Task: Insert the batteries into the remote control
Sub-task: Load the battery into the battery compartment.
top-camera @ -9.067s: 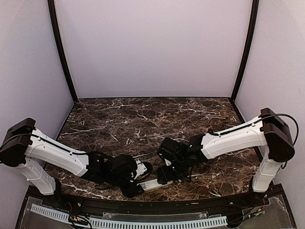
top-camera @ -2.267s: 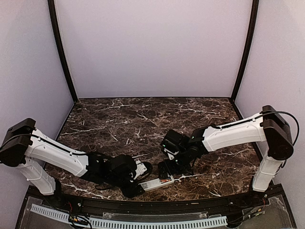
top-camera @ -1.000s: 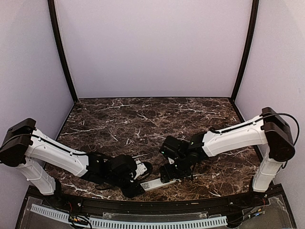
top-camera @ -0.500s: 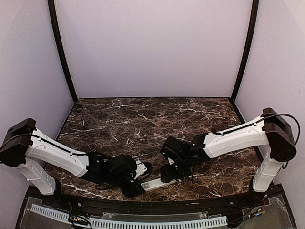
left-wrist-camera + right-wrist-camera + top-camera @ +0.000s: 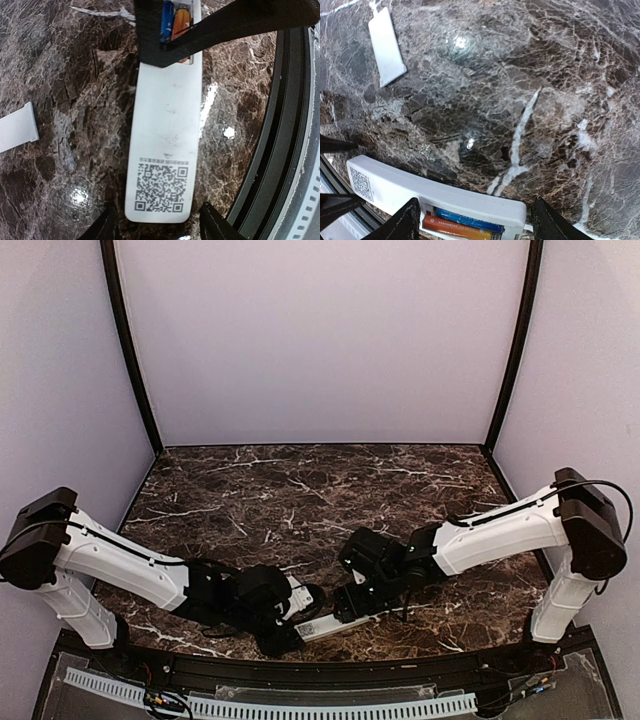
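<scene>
The remote point(image 5: 322, 626) lies back-up at the bottom centre of the top view, long axis running lower left to upper right, with the batteries point(image 5: 180, 22) seated at its upper-right end and its QR end between the parted jaws of the left gripper point(image 5: 157, 222), while the right gripper point(image 5: 477, 220), spread wide, now sits about as low over the batteries as two seconds ago.

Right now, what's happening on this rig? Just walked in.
Both batteries, blue and orange, sit side by side in the open compartment of the remote control, which lies face down near the front edge of the table. The right gripper hangs open over the compartment end. The left gripper straddles the QR-code end, jaws open. The white battery cover lies apart on the marble, not yet fitted.
</scene>
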{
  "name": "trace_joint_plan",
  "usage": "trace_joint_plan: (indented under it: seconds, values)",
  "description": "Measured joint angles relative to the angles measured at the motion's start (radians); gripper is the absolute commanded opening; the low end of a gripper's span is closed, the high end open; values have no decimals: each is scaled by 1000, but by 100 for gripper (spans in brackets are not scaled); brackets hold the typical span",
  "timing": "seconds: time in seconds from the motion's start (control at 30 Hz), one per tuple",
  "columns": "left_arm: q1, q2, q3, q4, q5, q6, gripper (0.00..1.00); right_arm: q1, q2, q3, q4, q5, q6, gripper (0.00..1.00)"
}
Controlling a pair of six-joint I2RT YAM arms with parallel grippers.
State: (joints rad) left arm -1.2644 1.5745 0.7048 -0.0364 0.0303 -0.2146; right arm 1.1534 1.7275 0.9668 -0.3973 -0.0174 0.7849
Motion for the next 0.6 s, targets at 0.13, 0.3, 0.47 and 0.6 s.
trace_joint_plan:
  seconds: [0.13, 0.3, 0.47, 0.6]
  values:
    - [-4, 0, 18, -14, 15, 29, 51, 5, -3, 7, 10, 8, -23, 82]
    - [-3, 31, 39, -29, 15, 47, 49, 5, -2, 17, 2, 6, -51, 82]
    - [-4, 35, 43, -33, 15, 51, 46, 5, -2, 30, -26, 3, -61, 92]
    - [-4, 35, 43, -32, 15, 52, 43, -5, -1, 55, -104, -6, -56, 97]
